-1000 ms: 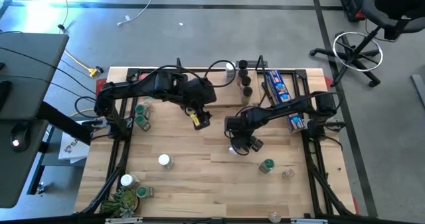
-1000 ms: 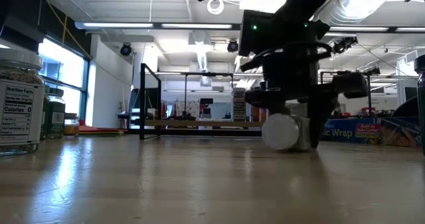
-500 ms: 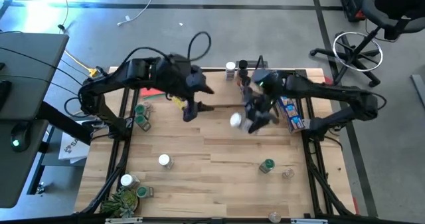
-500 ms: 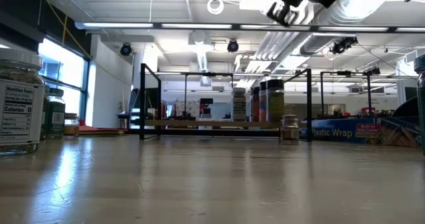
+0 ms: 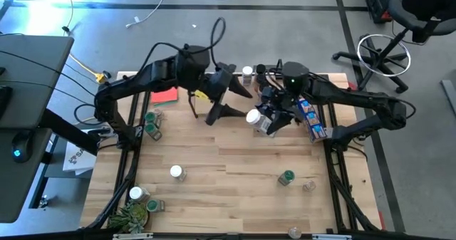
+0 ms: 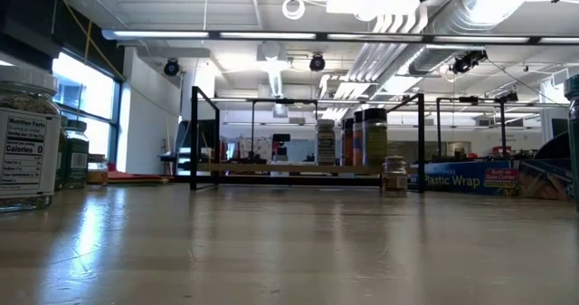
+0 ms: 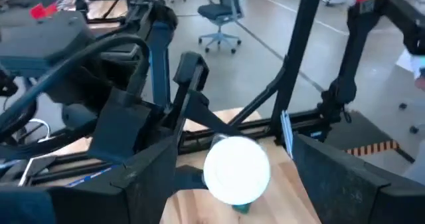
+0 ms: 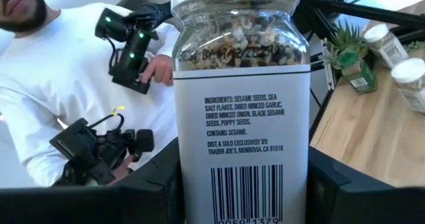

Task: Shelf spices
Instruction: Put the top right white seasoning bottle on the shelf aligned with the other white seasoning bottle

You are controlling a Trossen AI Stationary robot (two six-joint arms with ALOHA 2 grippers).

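Since a second ago I have lifted a white-lidded jar [image 5: 254, 118] off the middle of the table and carried it up toward the back edge, and my left arm has swung over to meet it. Going left to right in the overhead view: two green-lidded jars [image 5: 151, 123] stand by the left frame, with a flat red card [image 5: 164, 96] behind them; nearer the front sit a white-capped jar [image 5: 176, 172], another white-capped one [image 5: 135, 194] and a leafy potted plant [image 5: 132, 214], the jars still to be shelved. The left gripper [image 5: 224, 92] hovers above the back-centre of the table, its dark fingers spread wide and empty, aimed at the carried jar. The right gripper [image 5: 269, 116] is closed around that jar, clear glass with a mottled seed mix inside and a white printed label with a barcode. Just behind it the shelf [image 6: 288, 168], a pale wood board between thin black wire frames, already carries a short row of dark-capped jars [image 5: 263, 87] and one white-lidded jar [image 5: 246, 72]. To the right lie a long blue printed packet [image 5: 298, 91], a green-lidded jar [image 5: 286, 177] and a small clear jar [image 5: 308, 186] on the planked wooden table [image 5: 228, 190]. I judge the job under halfway done, with about seven jars left.
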